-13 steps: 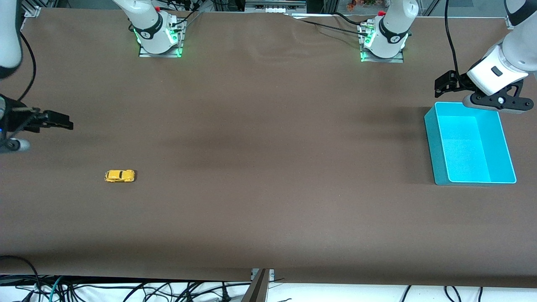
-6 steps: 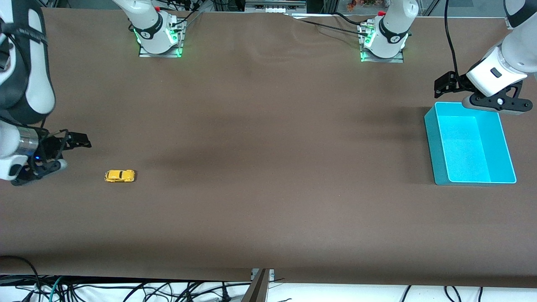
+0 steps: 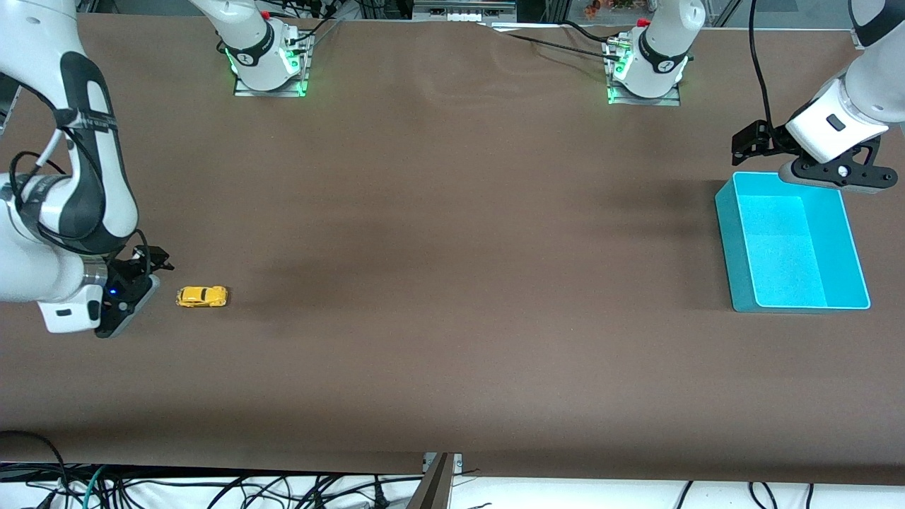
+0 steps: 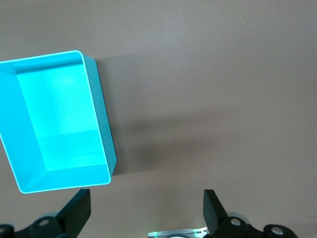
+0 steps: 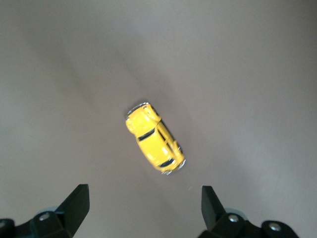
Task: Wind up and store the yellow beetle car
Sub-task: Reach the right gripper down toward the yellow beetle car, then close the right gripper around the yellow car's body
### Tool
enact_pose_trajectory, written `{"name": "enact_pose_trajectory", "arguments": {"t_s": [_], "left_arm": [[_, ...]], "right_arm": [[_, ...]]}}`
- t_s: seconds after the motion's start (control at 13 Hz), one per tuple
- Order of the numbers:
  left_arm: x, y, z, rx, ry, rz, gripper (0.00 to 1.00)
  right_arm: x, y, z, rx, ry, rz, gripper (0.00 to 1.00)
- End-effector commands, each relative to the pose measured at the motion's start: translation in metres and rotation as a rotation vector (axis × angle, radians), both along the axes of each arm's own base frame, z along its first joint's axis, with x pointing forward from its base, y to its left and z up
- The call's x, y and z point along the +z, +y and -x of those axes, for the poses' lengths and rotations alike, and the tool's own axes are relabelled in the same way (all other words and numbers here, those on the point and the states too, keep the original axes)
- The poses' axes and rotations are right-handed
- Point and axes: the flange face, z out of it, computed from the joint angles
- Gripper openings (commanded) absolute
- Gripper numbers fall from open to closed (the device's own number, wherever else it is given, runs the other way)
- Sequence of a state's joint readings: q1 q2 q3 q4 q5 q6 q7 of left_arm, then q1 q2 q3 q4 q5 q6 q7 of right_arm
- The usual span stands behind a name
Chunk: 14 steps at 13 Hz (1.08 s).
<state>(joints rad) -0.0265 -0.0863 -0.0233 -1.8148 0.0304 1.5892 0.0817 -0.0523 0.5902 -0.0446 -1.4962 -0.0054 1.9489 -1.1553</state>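
**Yellow beetle car** (image 3: 202,296) (image 5: 155,138): one item, upright on its wheels on the brown table (image 3: 452,283), toward the right arm's end. Rounded yellow body, dark windows. Untouched by either gripper. It lies well apart from the cyan bin, which sits at the left arm's end of the table.

**Right gripper** (image 3: 157,263) (image 5: 143,208): over the table just beside the car, on the side away from the cyan bin. Fingers spread wide, nothing between them. In the right wrist view the car lies ahead of the two fingertips (image 5: 78,198), roughly centred on the gap between them but clear of both, its long axis turned at a slant to the line joining the fingers. Apart from the car; no contact.

**Left gripper** (image 3: 749,141) (image 4: 146,208): over the table by the corner of the cyan bin that is farthest from the front camera and nearest the car; the arm waits there. Fingers spread wide, holding nothing.

**Cyan bin** (image 3: 725,212) (image 4: 101,124): one item, rectangular, open-topped, standing on the table at the left arm's end. The visible interior holds nothing.
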Motion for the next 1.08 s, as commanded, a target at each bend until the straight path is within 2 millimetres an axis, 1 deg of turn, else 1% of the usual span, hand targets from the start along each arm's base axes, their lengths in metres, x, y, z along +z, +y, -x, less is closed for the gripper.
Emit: {"name": "enact_pose_trajectory", "arguments": {"t_s": [0.0,0.08,0.23,0.38,0.54,0.69,1.0], "left_arm": [[0.003,0.002,0.000,-0.003,0.005,-0.009,1.00],[0.003,0.002,0.000,-0.003,0.006,-0.009,1.00],[0.003,0.002,0.000,-0.003,0.005,-0.009,1.00],[0.003,0.002,0.000,-0.003,0.005,-0.009,1.00],[0.003,0.002,0.000,-0.003,0.005,-0.009,1.00],[0.003,0.002,0.000,-0.003,0.005,-0.009,1.00],[0.003,0.002,0.000,-0.003,0.005,-0.009,1.00]], "right_arm": [[-0.027,-0.002,0.005,0.237,-0.067,-0.017,1.00],[-0.039,-0.001,0.008,0.297,-0.095,-0.020,1.00],[-0.057,0.000,0.015,0.371,-0.129,-0.017,1.00],[-0.070,0.004,0.020,0.435,-0.147,-0.019,1.00],[-0.078,0.007,0.022,0.534,-0.172,-0.017,1.00],[-0.087,0.006,0.022,0.556,-0.166,-0.021,1.00],[-0.107,0.006,0.032,0.571,-0.146,-0.030,1.00]]}}
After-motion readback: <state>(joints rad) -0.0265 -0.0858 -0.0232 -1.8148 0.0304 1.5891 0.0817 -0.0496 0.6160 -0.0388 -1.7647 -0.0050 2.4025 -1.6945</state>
